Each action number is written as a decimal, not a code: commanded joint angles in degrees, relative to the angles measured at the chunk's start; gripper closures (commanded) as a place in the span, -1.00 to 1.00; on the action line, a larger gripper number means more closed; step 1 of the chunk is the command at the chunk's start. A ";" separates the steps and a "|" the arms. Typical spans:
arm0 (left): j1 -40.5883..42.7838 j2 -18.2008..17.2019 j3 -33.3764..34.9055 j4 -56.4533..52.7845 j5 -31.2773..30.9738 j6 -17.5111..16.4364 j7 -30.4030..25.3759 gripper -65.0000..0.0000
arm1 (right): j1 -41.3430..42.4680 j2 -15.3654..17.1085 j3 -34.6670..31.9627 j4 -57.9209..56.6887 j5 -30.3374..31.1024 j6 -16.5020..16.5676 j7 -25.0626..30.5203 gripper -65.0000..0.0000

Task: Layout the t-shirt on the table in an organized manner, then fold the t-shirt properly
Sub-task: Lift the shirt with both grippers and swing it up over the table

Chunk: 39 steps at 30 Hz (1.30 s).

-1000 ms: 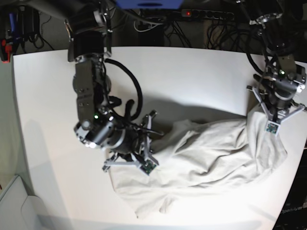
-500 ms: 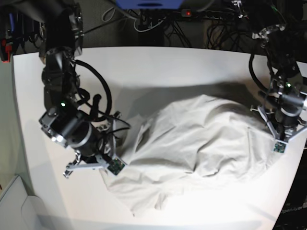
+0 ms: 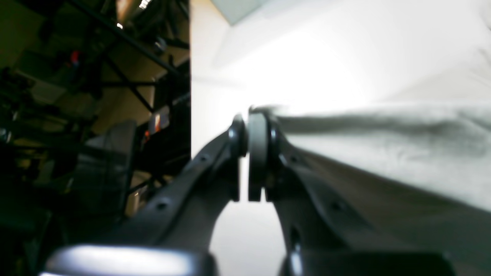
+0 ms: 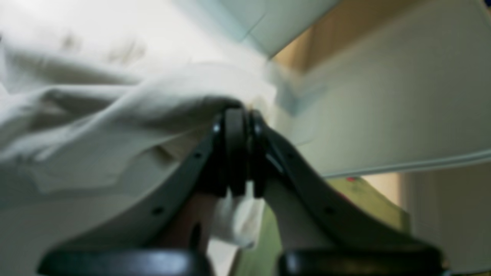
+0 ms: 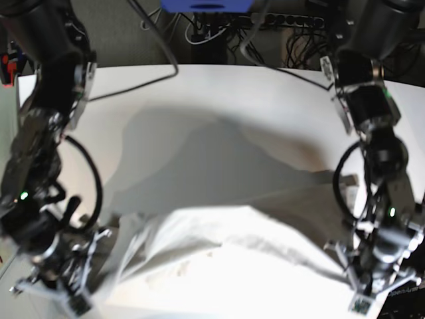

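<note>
At the left of the base view, the right gripper (image 5: 78, 300) is clamped tight on an edge of the plain light grey-beige cotton t-shirt (image 5: 219, 256), a tuft of cloth pinched between its black fingers (image 4: 234, 153). The shirt is stretched, blurred, between both claws over the near part of the smooth white table (image 5: 219, 100). At the right, the left gripper (image 5: 362, 299) is likewise closed on the shirt's other edge, cloth trailing from its fingers (image 3: 257, 153).

One t-shirt (image 5: 226, 256), two pincers, one table (image 5: 219, 100)
</note>
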 commanded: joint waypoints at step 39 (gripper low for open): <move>29.72 4.30 -8.63 15.46 -0.57 -0.17 12.63 1.00 | -32.45 4.08 7.63 4.99 -0.57 -0.29 8.81 1.00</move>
